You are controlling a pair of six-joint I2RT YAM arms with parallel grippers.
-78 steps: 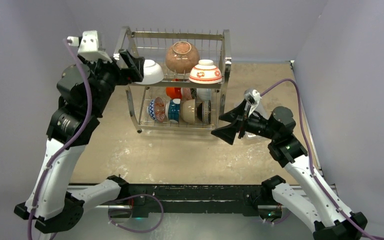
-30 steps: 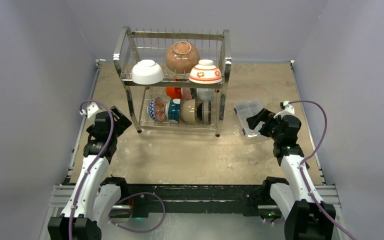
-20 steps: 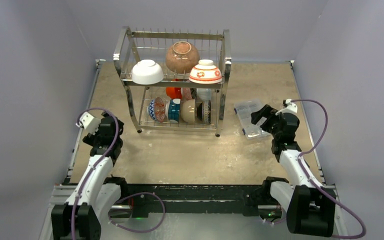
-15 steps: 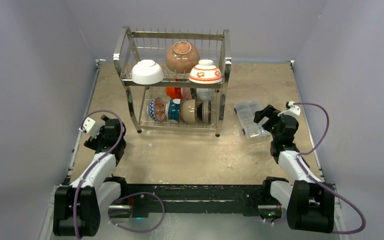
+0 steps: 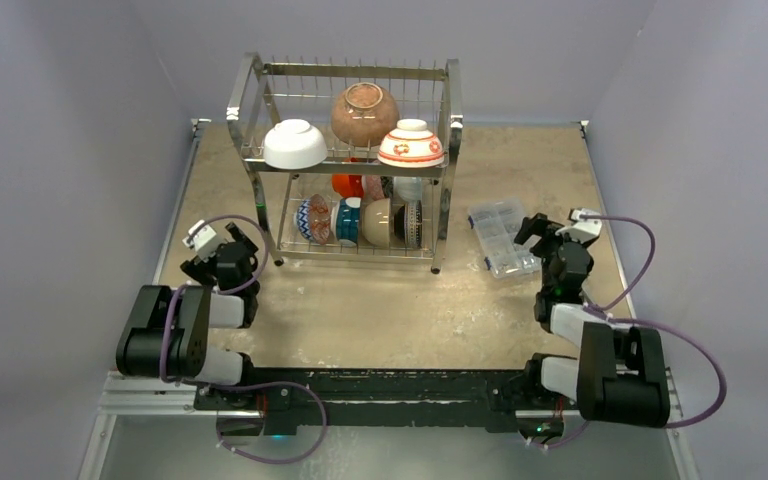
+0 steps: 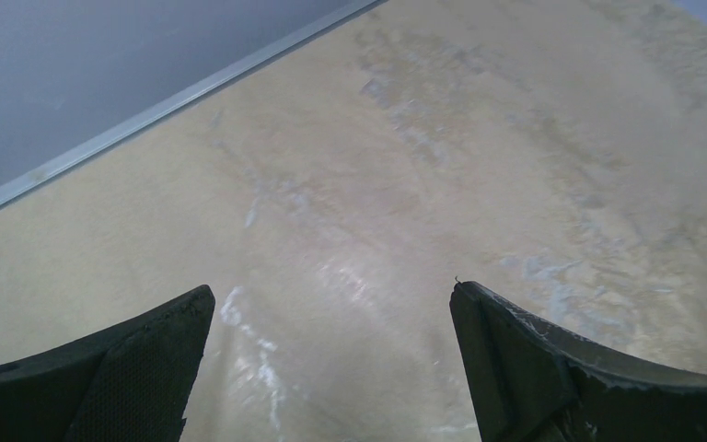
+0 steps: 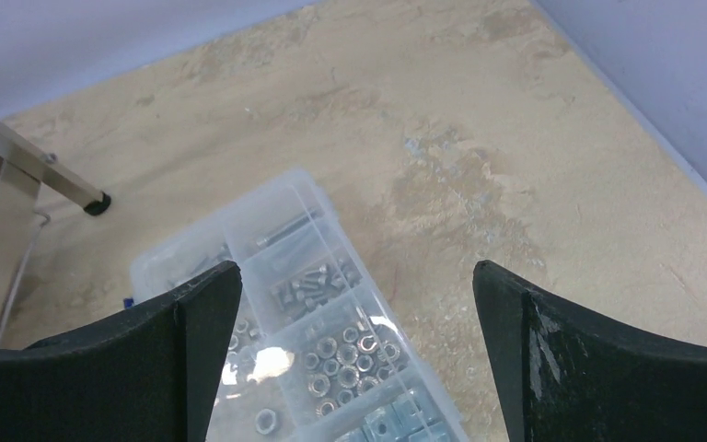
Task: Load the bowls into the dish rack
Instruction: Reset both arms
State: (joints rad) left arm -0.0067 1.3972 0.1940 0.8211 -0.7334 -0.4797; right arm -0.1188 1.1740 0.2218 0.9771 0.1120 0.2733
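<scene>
The dish rack point(image 5: 447, 140) stands at the back middle of the table. Its top shelf holds a white bowl point(image 5: 295, 144), a tan-brown bowl point(image 5: 364, 113) and a red-and-white floral bowl point(image 5: 410, 144). On the lower shelf stand several more bowls on edge, among them an orange-red one point(image 5: 346, 184) and a blue patterned one point(image 5: 312, 218). My left gripper point(image 5: 232, 243) point(image 6: 331, 290) hangs open over bare table, left of the rack's front leg. Over at the right, my right gripper point(image 5: 538, 232) point(image 7: 357, 267) is open and empty above a clear box.
The clear plastic compartment box point(image 5: 501, 238) point(image 7: 304, 322) with nuts and bolts lies right of the rack, partly under my right fingers. A rack leg point(image 7: 28, 166) shows at the left in the right wrist view. Grey walls close in both sides.
The left gripper has left the white bowl on the top shelf. Both arms have folded back and down toward the near edge, and both grippers stay open.
</scene>
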